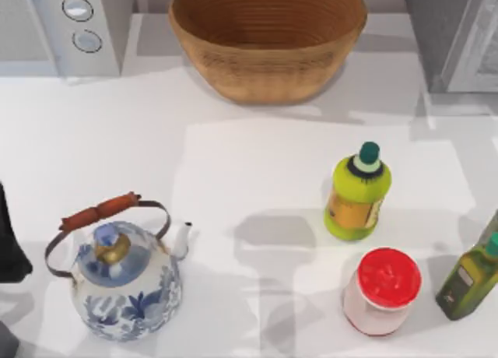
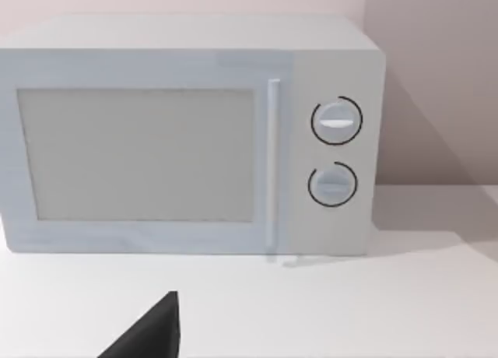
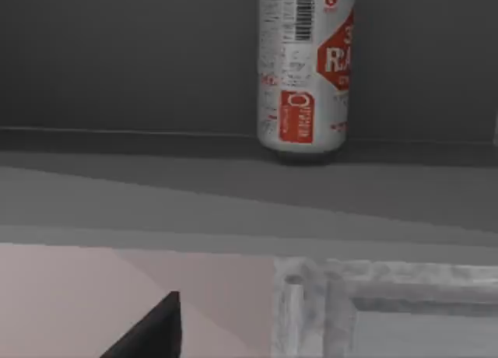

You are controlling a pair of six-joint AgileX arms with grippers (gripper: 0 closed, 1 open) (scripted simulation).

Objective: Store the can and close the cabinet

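The can (image 3: 305, 66), silver with red labels, stands upright on a dark shelf (image 3: 156, 152) inside the grey cabinet (image 1: 447, 31). A dark part of my right gripper (image 3: 152, 331) shows at the edge of the right wrist view, well short of the can and not touching it. The cabinet's pale framed door (image 3: 389, 307) shows below the shelf in that view and at the top view's far right (image 1: 484, 50). My left arm (image 1: 11, 245) is parked at the table's left edge, and its gripper (image 2: 152, 331) faces the microwave.
A white microwave (image 2: 187, 136) stands at the back left and a wicker basket (image 1: 268, 39) at the back middle. A blue-and-white kettle (image 1: 124, 276) sits front left. A yellow-green bottle (image 1: 358, 193), a red-lidded jar (image 1: 383, 289) and an olive bottle (image 1: 468, 279) crowd the front right.
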